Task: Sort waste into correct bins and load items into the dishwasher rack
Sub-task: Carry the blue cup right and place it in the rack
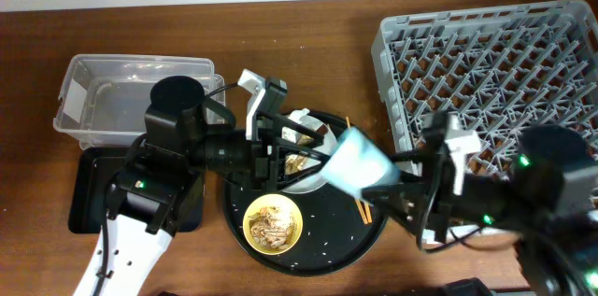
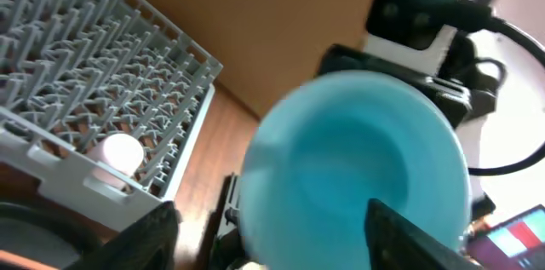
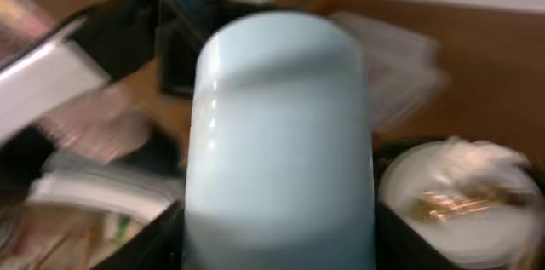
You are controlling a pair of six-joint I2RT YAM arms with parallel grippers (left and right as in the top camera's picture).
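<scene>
My right gripper [image 1: 397,189] [image 3: 277,240] is shut on the blue cup [image 1: 358,167] [image 3: 281,134] and holds it tilted above the round black tray [image 1: 374,240]. My left gripper [image 1: 285,158] [image 2: 277,240] is open, with the cup's mouth [image 2: 358,168] just past its fingers. The pale plate [image 1: 313,173] [image 3: 460,176] carries the gold wrapper [image 3: 460,206]. The yellow bowl [image 1: 272,221] holds brown food scraps. Chopsticks [image 1: 363,210] lie under the cup. A white napkin [image 1: 301,120] lies at the tray's back. The grey rack [image 1: 495,53] [image 2: 85,66] holds a pale round thing [image 2: 119,152].
The clear tub [image 1: 131,91] stands at the back left, with the small black tray [image 1: 89,193] in front of it, partly under my left arm. Rice grains are scattered on the round tray. My right arm covers the rack's front left corner.
</scene>
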